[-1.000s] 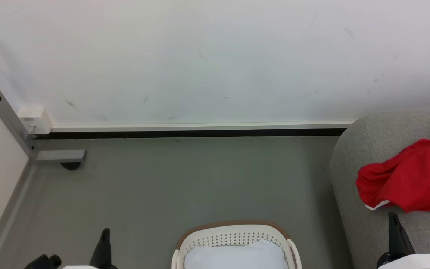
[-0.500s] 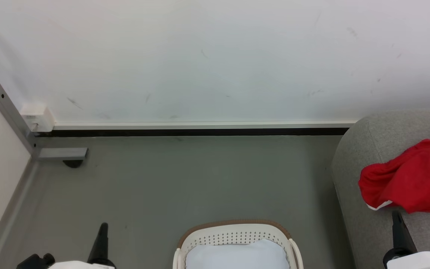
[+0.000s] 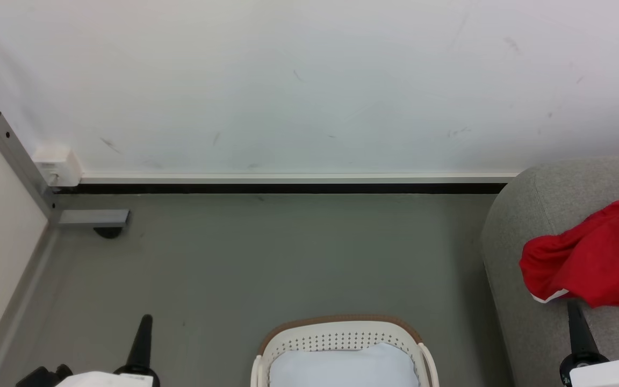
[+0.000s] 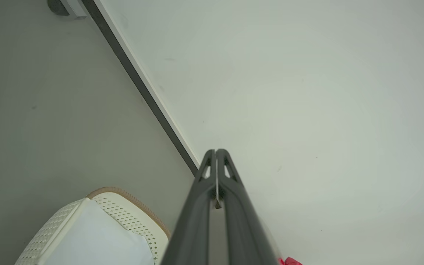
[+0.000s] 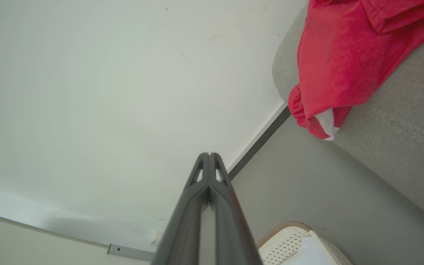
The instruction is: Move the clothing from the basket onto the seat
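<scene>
The seat (image 3: 535,252) carries the load on its rounded end, so the transfer looks done, and the next move calls only for pulling the arms clear. The basket (image 3: 336,339) stands well apart on the floor, holding a pale cloth (image 3: 342,368). The clothing (image 3: 589,258) lies crumpled, with its white-trimmed edge drooping over the seat's side. The left tool (image 4: 216,151) and right tool (image 5: 209,154) are both clenched, empty.

Perhaps a home: sofa (image 3: 530,242), laundry basket (image 3: 336,339).
</scene>
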Robot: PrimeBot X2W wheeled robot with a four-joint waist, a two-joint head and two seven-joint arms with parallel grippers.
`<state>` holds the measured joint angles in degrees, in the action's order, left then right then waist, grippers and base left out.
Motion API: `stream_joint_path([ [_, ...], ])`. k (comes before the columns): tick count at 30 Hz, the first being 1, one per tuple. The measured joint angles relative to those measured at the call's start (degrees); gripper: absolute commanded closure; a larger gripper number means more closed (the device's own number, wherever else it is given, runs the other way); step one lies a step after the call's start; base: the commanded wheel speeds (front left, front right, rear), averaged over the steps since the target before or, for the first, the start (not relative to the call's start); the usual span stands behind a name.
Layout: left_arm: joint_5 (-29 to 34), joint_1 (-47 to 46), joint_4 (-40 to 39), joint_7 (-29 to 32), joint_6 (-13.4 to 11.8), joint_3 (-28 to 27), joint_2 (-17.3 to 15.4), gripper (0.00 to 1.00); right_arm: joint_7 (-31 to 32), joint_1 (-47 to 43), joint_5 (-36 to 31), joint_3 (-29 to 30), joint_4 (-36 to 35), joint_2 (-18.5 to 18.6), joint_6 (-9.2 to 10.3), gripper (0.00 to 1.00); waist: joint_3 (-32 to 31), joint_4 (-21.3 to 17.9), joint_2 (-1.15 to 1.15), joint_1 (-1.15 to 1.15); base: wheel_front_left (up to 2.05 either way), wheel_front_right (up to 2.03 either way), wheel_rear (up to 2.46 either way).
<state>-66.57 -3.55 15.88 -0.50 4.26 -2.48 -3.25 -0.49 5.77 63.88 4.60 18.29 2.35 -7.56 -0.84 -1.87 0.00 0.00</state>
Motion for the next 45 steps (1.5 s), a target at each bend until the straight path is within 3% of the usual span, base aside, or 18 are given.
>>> stream_joint_path([
  [45, -20.8, -2.0, -1.4, 5.7, 2.5, -3.2, 0.4, 1.00, 5.7, 0.1, 22.8, 1.5, -3.4, 0.2, 0.01, 1.00, 0.8, 1.4, 0.00, 0.00, 0.00, 0.00, 0.00],
])
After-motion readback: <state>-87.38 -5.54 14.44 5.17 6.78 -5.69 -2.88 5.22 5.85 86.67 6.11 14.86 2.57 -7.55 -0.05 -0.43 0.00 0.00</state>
